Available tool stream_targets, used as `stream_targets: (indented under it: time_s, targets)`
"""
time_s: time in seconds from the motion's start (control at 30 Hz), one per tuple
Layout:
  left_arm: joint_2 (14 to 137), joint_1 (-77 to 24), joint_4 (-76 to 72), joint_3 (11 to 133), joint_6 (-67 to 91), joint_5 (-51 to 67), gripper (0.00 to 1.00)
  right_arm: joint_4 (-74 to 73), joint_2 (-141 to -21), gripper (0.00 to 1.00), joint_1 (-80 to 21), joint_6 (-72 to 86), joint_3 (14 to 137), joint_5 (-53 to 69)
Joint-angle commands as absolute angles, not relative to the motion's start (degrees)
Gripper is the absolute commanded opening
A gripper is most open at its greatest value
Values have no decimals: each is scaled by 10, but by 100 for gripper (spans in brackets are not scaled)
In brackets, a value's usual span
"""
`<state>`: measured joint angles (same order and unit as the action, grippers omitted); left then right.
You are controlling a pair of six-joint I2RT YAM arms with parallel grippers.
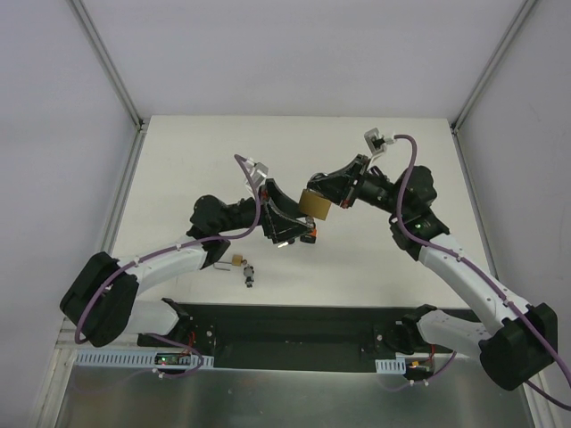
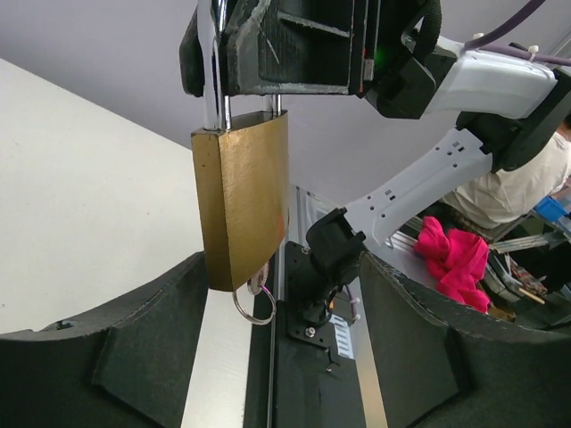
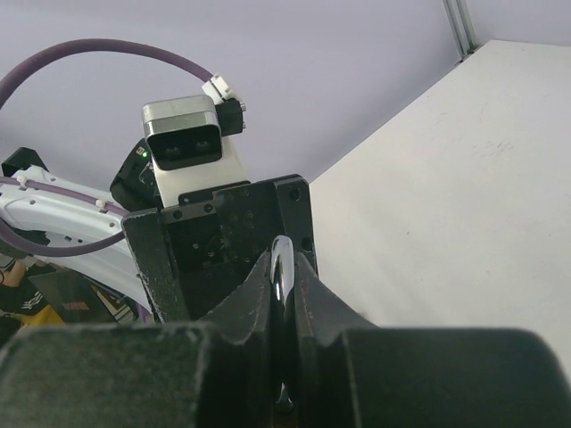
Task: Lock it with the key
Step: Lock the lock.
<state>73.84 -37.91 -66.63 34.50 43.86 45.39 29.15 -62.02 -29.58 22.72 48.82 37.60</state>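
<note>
Currently the left hand [image 2: 285,352] is spread wide, and directly ahead, between its fingers [image 2: 134,357], a key ring [image 2: 254,306] hangs from the underside of the brass padlock [image 2: 243,201]. The padlock's long axis runs upward across this hand's view to the shackle [image 2: 212,85], which the right hand [image 1: 335,191] clamps, clear of the surface [image 1: 178,160]; the left hand is therefore nearer the key end.
</note>
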Motion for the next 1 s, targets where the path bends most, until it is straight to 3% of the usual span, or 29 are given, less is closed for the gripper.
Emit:
stream_targets:
  time_s: [0.0, 0.23, 0.37, 0.5, 0.97]
  targets:
    - [746, -388, -726, 366, 446, 465, 64, 360, -592, 1, -293, 238, 497, 366]
    - [784, -395, -761, 381, 471, 480, 40, 359, -588, 1, -292, 236, 493, 360]
    - [799, -396, -783, 387, 488, 487, 14, 360, -586, 1, -290, 236, 491, 359]
    - [799, -396, -783, 383, 486, 487, 0, 359, -588, 1, -288, 236, 491, 360]
    - [791, -399, -783, 357, 487, 490, 0, 359, -597, 1, -282, 237, 496, 359]
